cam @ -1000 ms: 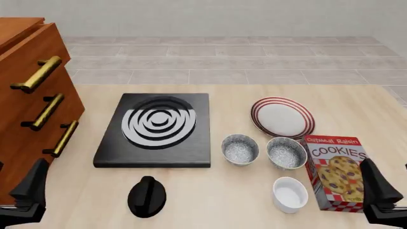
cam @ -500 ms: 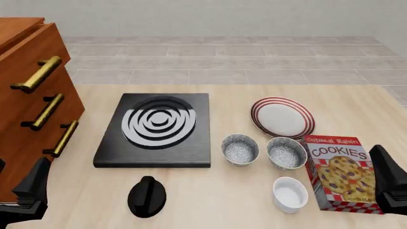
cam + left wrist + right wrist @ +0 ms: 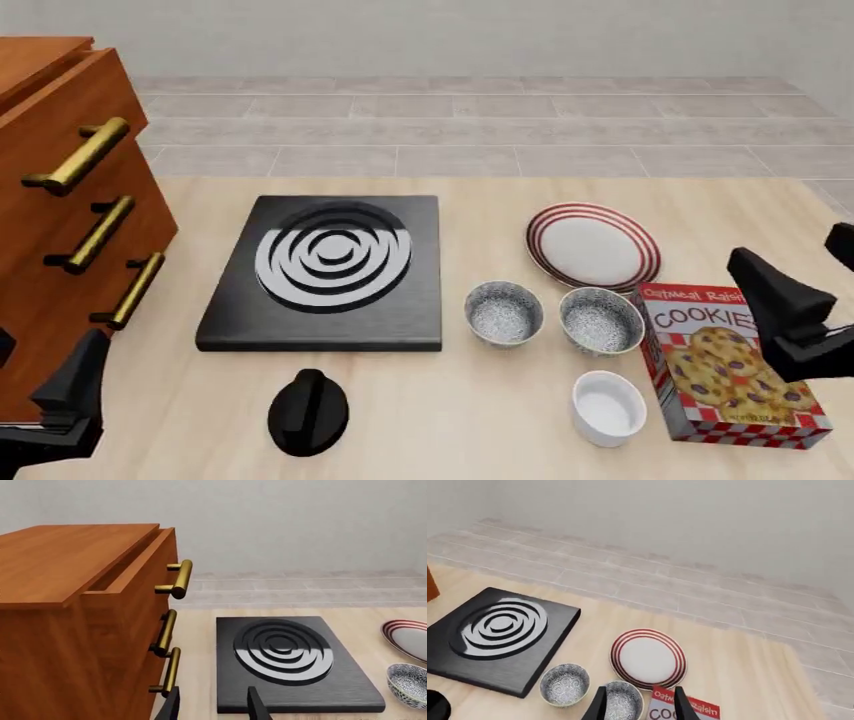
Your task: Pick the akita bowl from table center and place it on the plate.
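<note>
My right fingers [image 3: 637,703], parted and empty, hover nearer the small speckled grey-and-white bowl [image 3: 503,313] at surface centre, ahead-left; left fingers [image 3: 213,703] idle, parted.

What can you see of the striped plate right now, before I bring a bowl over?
The plate is round and white with thin red concentric stripes around its rim, glossy like glazed ceramic. It lies flat and upright on the table, with nothing on it. It sits beyond the two speckled bowls and the cookie box, right of the black burner block. In the right wrist view its near edge lies close to the box and the nearer bowl; contact cannot be told. Neither gripper touches it.
</note>
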